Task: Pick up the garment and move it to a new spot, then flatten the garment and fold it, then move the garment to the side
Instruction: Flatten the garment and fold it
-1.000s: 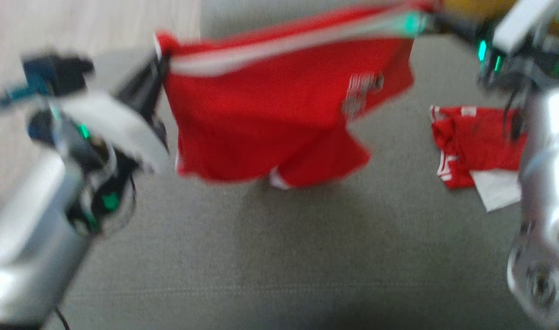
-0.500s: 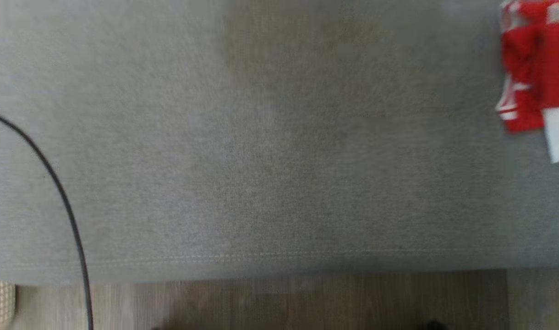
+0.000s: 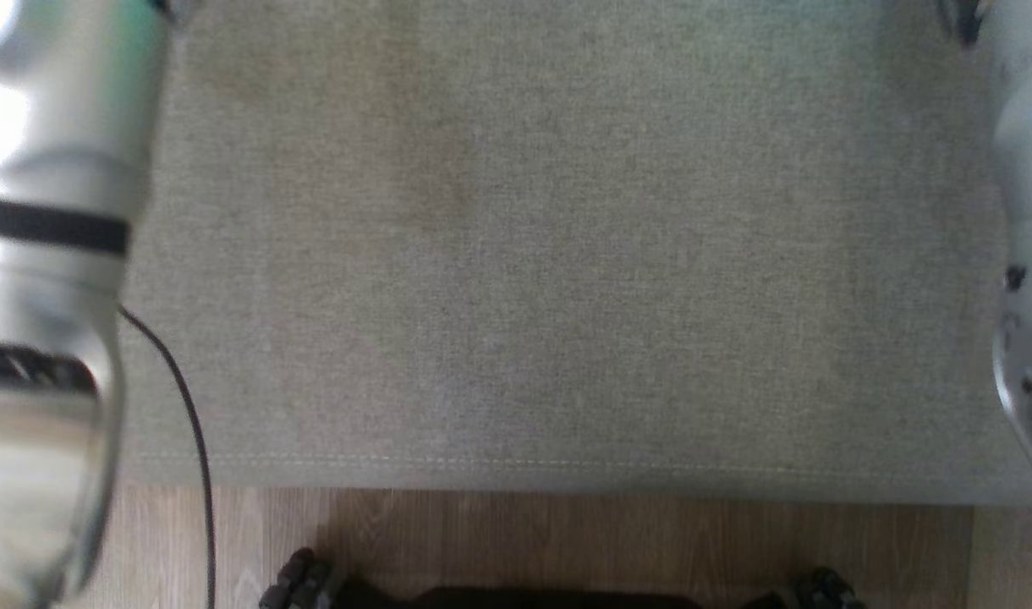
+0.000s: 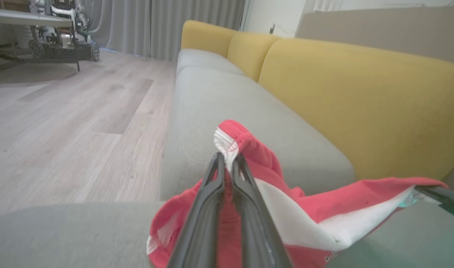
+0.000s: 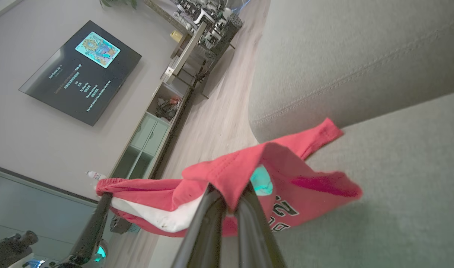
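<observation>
Left gripper (image 4: 229, 159) is pinched tight on the white-trimmed hem of the red garment (image 4: 316, 212) in the left wrist view. The cloth bunches just past its fingertips and stretches off to the right above the gray seat cushion (image 4: 219, 100). Right gripper (image 5: 230, 193), in the right wrist view, is likewise clamped on a red edge, with the garment sagging between it and the left gripper at lower left. The head view looks down on the gray seat cushion flanked by two pale forearms (image 3: 59, 211), a black cable (image 3: 186, 406) trailing onto the wood floor (image 3: 567, 541).
</observation>
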Robot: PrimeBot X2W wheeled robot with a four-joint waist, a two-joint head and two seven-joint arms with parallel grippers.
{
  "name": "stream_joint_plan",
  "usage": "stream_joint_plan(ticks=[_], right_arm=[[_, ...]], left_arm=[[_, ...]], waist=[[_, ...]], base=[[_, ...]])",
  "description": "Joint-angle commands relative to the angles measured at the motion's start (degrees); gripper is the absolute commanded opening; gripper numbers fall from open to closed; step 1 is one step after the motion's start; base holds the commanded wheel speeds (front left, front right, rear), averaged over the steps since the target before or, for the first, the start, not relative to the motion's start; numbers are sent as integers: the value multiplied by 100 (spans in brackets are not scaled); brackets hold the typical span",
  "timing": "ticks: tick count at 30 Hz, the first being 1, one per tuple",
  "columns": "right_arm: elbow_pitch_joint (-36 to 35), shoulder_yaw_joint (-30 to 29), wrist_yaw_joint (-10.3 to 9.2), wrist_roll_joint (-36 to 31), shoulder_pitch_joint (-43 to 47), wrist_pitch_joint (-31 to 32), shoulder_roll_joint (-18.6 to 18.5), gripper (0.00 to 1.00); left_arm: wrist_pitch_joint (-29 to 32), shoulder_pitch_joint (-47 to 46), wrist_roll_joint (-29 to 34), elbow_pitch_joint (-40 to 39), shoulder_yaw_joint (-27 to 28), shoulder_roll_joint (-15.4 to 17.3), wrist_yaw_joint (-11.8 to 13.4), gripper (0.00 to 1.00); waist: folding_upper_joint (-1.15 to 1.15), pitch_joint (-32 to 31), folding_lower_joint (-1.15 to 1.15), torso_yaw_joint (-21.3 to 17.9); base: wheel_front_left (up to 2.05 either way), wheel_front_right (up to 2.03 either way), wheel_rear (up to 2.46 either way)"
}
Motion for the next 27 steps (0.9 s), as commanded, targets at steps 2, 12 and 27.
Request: stream_joint_plan(ticks=[2,12,27], right_arm=[[-157,39,1,166,52,162,31,0],[659,-117,1,1042,1082,1570,-208,0],[831,761,1,439,2108,2513,-681,0]], left_arm=[[-67,100,114,-117,95,174,-64,0],[-68,1668,302,224,-217,155,-201,0],[-19,2831,245,507,-1024,209,-234,0]], waist=[[0,-183,-1,50],[0,-1091,-1,128],[0,-2010,-1,127]], base=[[0,0,0],[0,0,0],[0,0,0]])
